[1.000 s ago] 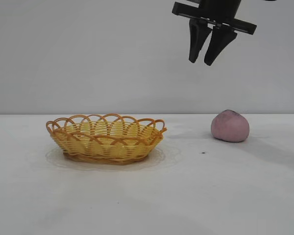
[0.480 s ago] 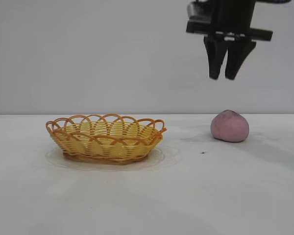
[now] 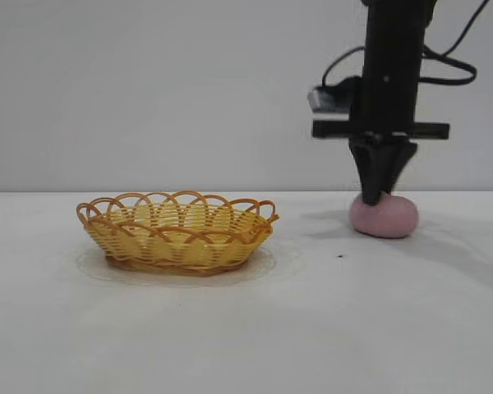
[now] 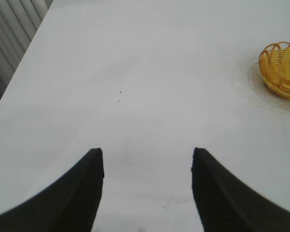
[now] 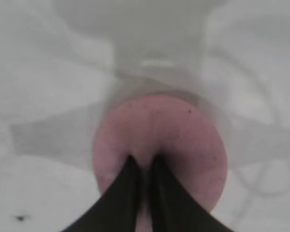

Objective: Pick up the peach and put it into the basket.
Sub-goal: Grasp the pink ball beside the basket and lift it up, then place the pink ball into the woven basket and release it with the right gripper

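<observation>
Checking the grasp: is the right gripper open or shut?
Shut. The right gripper has its fingers nearly together, tips on top of the peach, not around it.

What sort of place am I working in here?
Probably a lab test bench: a bare white table against a plain grey wall, holding only a wicker basket and a peach as props.

The peach [image 3: 384, 217] is dull pink-mauve. The woven basket [image 3: 177, 233] is yellow-tan with an orange-brown looped rim. The bench [image 3: 312, 328] is white.
</observation>
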{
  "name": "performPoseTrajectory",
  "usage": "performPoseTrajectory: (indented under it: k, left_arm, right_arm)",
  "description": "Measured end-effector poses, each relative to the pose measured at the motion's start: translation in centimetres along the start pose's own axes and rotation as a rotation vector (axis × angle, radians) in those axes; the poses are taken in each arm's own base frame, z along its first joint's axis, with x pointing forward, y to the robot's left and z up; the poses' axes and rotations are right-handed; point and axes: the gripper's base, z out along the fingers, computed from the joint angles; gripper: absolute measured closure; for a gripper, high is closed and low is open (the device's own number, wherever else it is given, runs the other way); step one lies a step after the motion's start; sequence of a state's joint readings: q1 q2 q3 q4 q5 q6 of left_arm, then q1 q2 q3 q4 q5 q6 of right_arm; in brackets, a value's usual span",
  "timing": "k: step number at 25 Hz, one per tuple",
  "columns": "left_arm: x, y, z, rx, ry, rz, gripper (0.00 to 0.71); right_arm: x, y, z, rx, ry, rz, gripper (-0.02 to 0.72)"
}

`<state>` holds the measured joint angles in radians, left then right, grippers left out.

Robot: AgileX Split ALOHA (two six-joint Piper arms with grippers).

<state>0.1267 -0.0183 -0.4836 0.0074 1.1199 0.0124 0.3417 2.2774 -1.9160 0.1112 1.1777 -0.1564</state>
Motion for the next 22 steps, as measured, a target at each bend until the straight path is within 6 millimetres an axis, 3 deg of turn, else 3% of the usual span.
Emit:
performPoseTrajectory:
  k: [5, 8, 14, 17, 22]
  left_arm:
    - [0.0, 0.1, 0.0, 0.040, -0.001, 0.037, 0.368]
    - [0.0, 0.1, 0.0, 0.054, -0.002, 0.047, 0.368]
    - [0.0, 0.1, 0.0, 0.055, -0.002, 0.048, 0.368]
    - [0.0, 0.1, 0.0, 0.055, -0.002, 0.048, 0.368]
    - [0.0, 0.1, 0.0, 0.055, -0.002, 0.048, 0.368]
  right_arm:
    - [0.0, 6.3, -5.3, -0.088, -0.126, -0.128, 0.703]
    - [0.5, 9.3, -5.8, -0.138, -0.102, -0.180, 0.703]
    - [1.2, 15.0, -5.1, -0.167, -0.090, -0.295, 0.703]
    - [1.1, 17.4, -3.5, -0.183, -0.111, -0.321, 0.703]
    - [0.5, 17.5, 1.1, -0.151, -0.078, -0.289, 0.703]
